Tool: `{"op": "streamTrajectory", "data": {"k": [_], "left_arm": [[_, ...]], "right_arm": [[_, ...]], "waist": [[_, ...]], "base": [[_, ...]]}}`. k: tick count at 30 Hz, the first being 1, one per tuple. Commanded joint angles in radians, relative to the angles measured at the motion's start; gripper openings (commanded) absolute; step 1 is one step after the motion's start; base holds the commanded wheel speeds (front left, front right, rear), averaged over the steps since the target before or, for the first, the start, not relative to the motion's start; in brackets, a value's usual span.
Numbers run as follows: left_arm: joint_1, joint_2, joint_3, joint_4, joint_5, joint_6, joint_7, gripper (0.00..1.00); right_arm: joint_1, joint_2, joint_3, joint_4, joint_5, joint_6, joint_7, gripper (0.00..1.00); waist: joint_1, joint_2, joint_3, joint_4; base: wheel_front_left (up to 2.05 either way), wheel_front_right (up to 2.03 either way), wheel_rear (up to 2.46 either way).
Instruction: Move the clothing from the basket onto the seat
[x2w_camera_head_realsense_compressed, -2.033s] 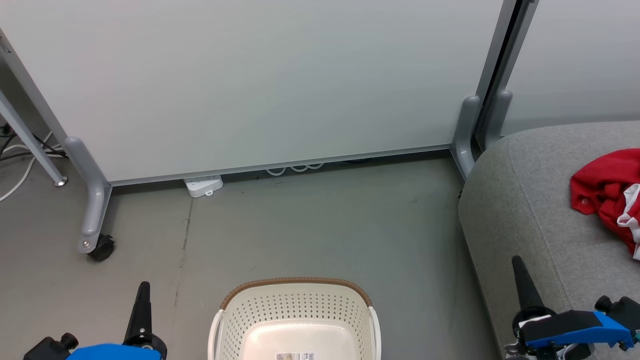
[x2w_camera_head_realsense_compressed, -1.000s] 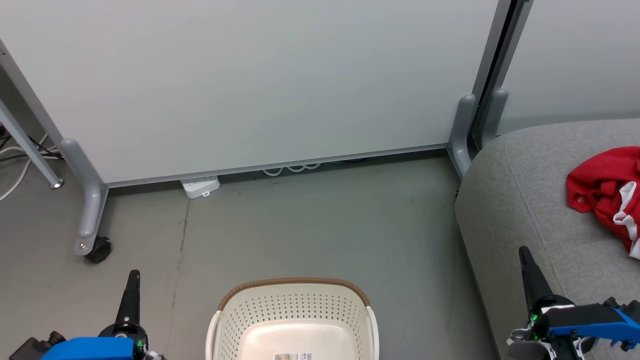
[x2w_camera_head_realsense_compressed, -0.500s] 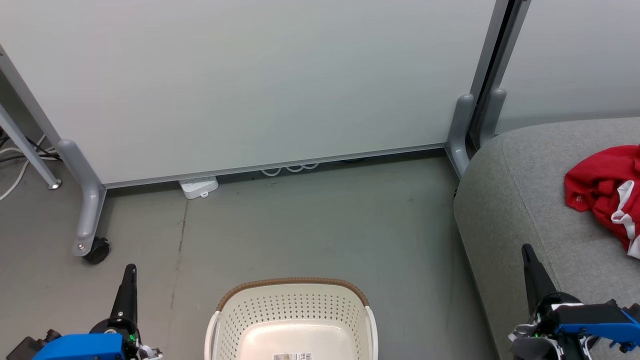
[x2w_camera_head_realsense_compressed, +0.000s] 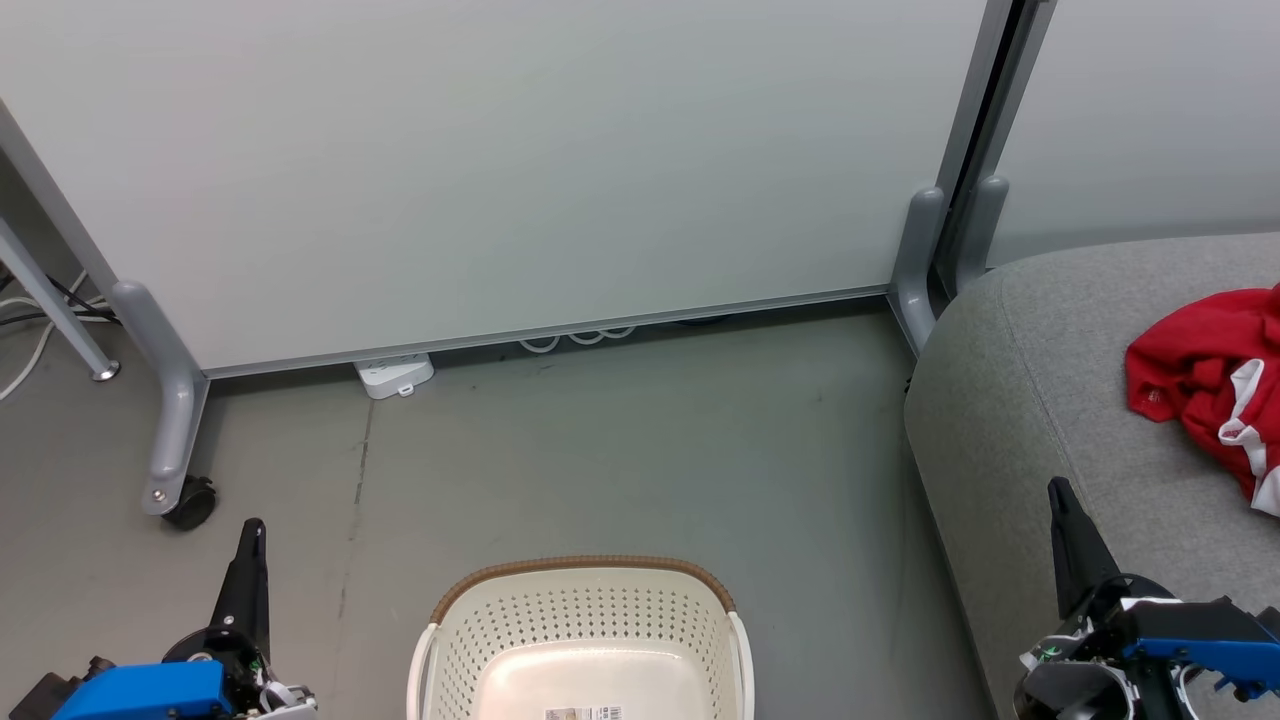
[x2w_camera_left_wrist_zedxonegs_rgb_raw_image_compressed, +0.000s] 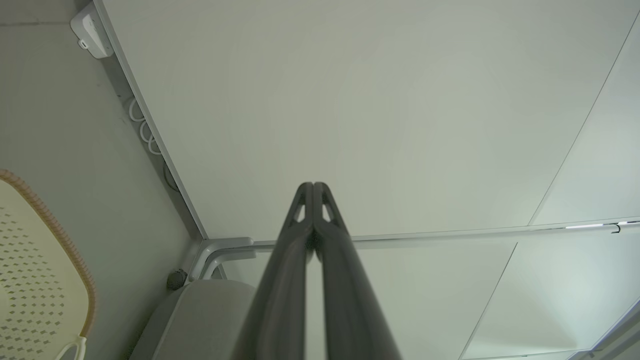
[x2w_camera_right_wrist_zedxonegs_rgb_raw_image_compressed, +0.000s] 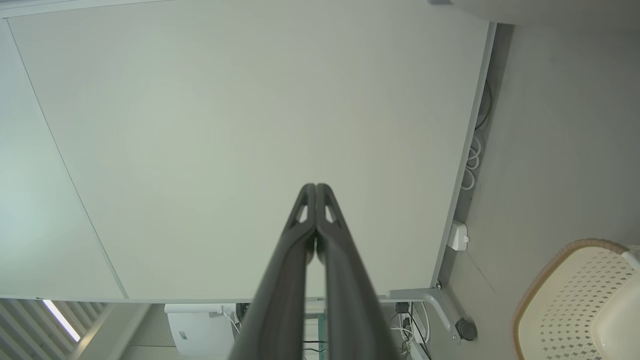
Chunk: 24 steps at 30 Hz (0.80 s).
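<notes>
On the seat (x2w_camera_head_realsense_compressed: 1040, 400), clothing (x2w_camera_head_realsense_compressed: 1195, 370), head view

The head camera looks forward and steeply down from above. It faces a tall white partition panel on grey castor feet (x2w_camera_head_realsense_compressed: 500, 170) across a bare grey floor (x2w_camera_head_realsense_compressed: 620, 450). A cream perforated plastic basket with a brown rim (x2w_camera_head_realsense_compressed: 585, 565) sits close at bottom centre, and a rounded grey fabric seat (x2w_camera_head_realsense_compressed: 1050, 380) at right. The left hand (x2w_camera_head_realsense_compressed: 254, 528) shows at lower left and the right hand (x2w_camera_head_realsense_compressed: 1058, 490) at lower right.

Each wrist camera looks along its own dark fingers at that panel, rolled sideways. Floor and basket lie left in the left wrist view and right in the right wrist view. All three views share the panel, the basket rim and a white power strip (x2w_camera_head_realsense_compressed: 395, 375).
</notes>
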Motion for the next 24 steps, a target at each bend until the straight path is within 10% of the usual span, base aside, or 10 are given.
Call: {"op": "streamTrajectory", "data": {"k": [1, 24], "left_arm": [[-0.012, 0.004, 0.008, -0.006, -0.015, -0.006, 0.008, 0.0], [-0.013, 0.004, 0.009, -0.007, -0.036, -0.006, 0.013, 0.0]], "right_arm": [[-0.014, 0.003, -0.003, 0.0, 0.018, 0.0, 0.008, 0.0], [-0.015, 0.003, -0.005, 0.001, 0.041, 0.0, 0.009, 0.0]], "waist": [[0.0, 0.0, 0.0, 0.0], [0.0, 0.0, 0.0, -0.001]], "base": [[0.0, 0.0, 0.0], [0.0, 0.0, 0.0]]}}
